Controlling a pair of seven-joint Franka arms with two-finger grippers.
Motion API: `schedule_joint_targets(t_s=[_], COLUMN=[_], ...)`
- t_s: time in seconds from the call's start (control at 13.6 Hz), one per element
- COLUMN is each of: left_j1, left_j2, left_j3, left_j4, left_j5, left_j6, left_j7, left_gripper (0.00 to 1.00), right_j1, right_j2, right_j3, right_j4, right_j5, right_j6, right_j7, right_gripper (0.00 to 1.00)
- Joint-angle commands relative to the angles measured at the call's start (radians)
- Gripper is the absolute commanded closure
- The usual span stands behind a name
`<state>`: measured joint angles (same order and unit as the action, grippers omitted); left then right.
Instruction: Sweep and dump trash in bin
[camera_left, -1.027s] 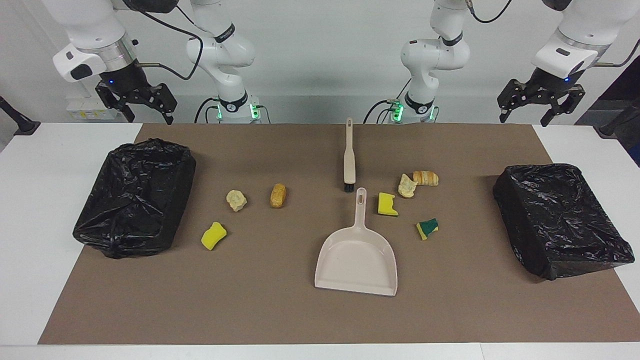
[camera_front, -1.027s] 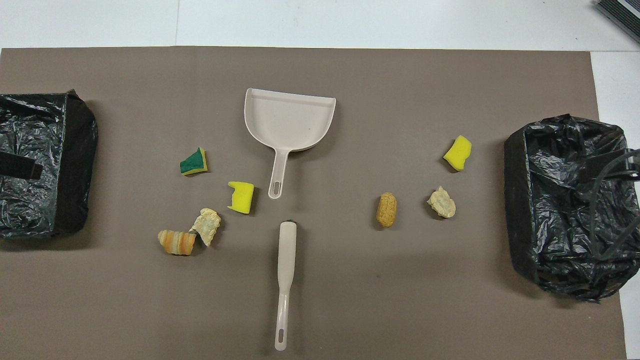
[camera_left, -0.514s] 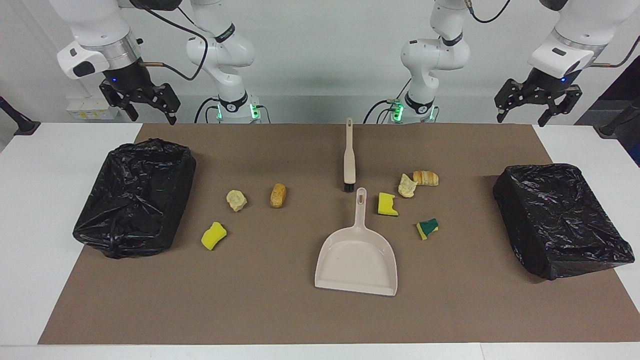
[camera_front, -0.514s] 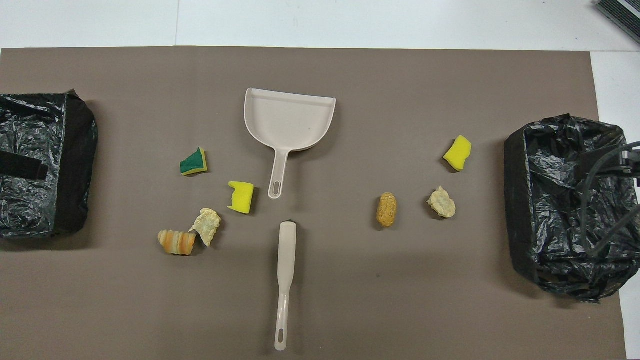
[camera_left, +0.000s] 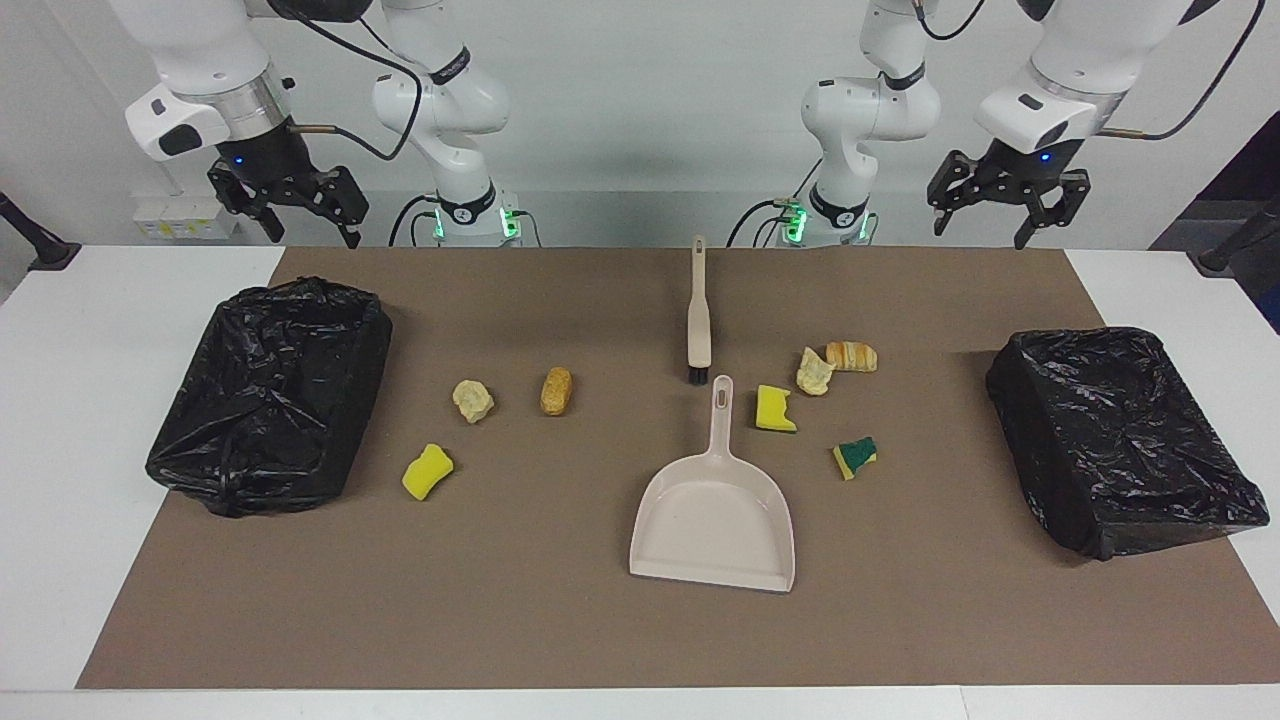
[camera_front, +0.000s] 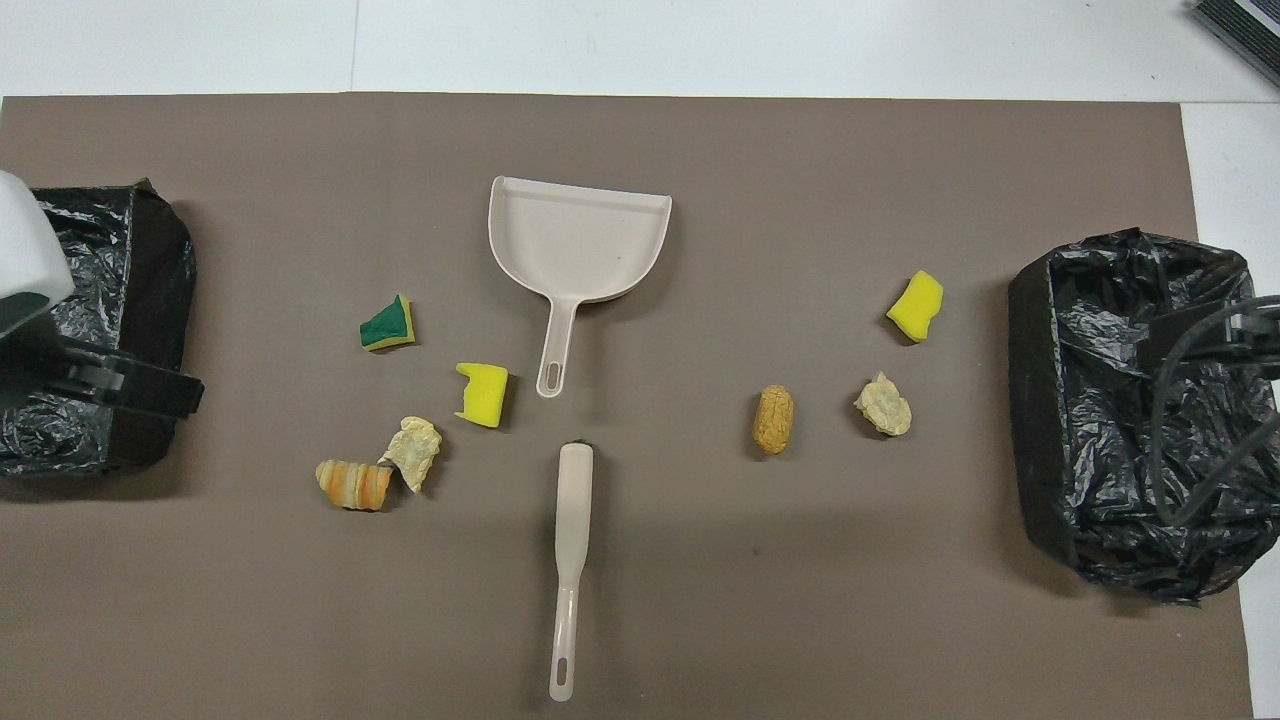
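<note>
Only facing view shows right hand (camera_left: 305, 212) open.

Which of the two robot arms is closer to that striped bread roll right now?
The left gripper. It hangs open, up in the air, at the striped bread roll's end of the table. The right gripper, also open, is up over the opposite end.

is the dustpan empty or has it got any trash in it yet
Empty: the dustpan shows a bare tray, and all seven scraps lie on the mat around it.
</note>
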<state>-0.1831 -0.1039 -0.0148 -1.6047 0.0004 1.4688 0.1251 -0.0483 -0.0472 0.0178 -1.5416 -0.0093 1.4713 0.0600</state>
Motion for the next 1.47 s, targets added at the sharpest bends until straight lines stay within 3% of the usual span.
schedule_joint_targets(t_s=[0.0,0.22,0.37,0.59,1.03,1.39], left_j1=[-0.108,-0.234,-0.306,-0.422,-0.639,-0.737], left_j2=[-0.132,-0.281,-0.328,-0.329,-0.312,-0.170], left_j3=[0.010,0.010,0.007,0.004,0.004,0.004], left_j4=[-0.214,-0.458,-0.565,-0.674,-0.808,-0.920], left_j5=[-0.013,-0.026,-0.071,-0.085,-0.108,-0.108], left_j6=[0.086,0.185,0.223,0.338,0.516,0.797], left_j7=[-0.117,-0.212,-0.234,-0.375,-0.553,-0.702], left_gripper=[0.00,0.00,0.00,0.00,0.00,0.00], right_j1=[-0.001,-0.001,-0.001,0.011,0.206,0.349], right_j2=[-0.033,-0.011,0.027,0.094,0.240,0.355], right_j3=[0.005,0.039,0.057,0.086,0.096,0.096], right_j4=[-0.037,-0.034,-0.017,-0.017,-0.023,-0.020], right_j5=[0.017,0.028,0.032,0.093,0.173,0.170], right_j6=[0.012,-0.009,-0.009,0.035,0.259,0.406], right_j7=[-0.042,-0.019,0.009,0.119,0.429,0.634], right_gripper=[0.00,0.00,0.00,0.00,0.00,0.00])
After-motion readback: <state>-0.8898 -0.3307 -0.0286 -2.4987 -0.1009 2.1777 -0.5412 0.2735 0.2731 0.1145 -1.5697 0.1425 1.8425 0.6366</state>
